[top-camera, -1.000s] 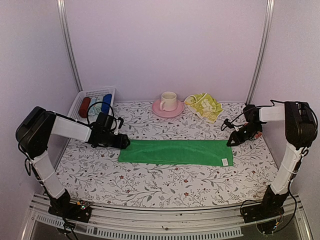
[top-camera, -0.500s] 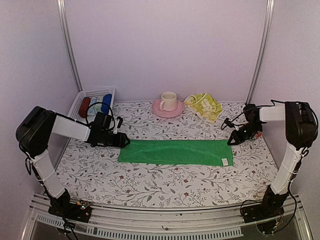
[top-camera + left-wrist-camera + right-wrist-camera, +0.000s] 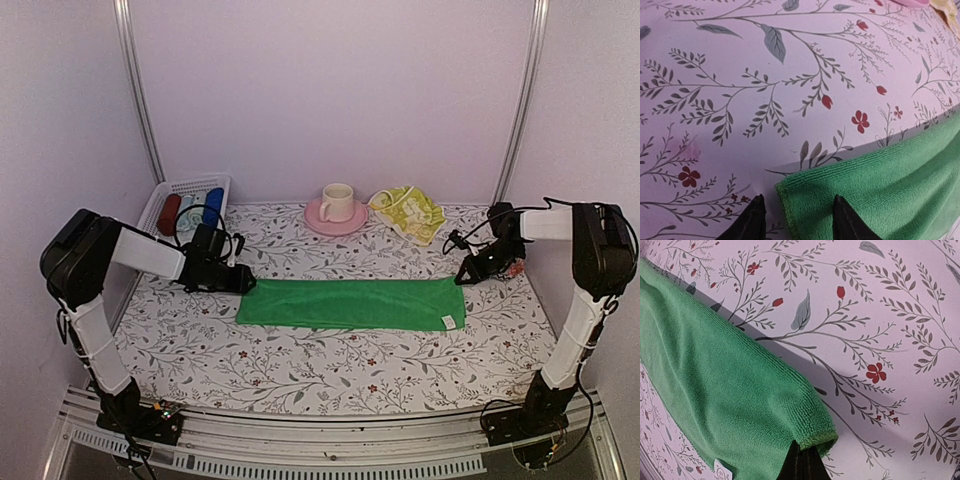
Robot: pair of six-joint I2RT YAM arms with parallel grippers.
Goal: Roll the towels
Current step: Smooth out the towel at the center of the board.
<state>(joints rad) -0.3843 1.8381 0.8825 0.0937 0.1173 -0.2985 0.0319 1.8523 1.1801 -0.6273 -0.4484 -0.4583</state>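
The right gripper point(image 3: 802, 462) is clenched on the far right corner of the bright green microfibre towel point(image 3: 350, 303). The left gripper point(image 3: 797, 220) straddles the far left corner, jaws apart (nothing grasped yet). This looks like the corner-pinching step, so the left must close next. The towel lies flat, a smooth unrolled strip, on the floral-patterned table point(image 3: 300, 365).

My claw point(image 3: 804, 463) is pinched tight on one corner of the green towel point(image 3: 715, 385) at the bottom of my view. The towel runs off to the upper left, its white tag point(image 3: 720, 468) on the near edge, shadowing the flowered table point(image 3: 880, 315).
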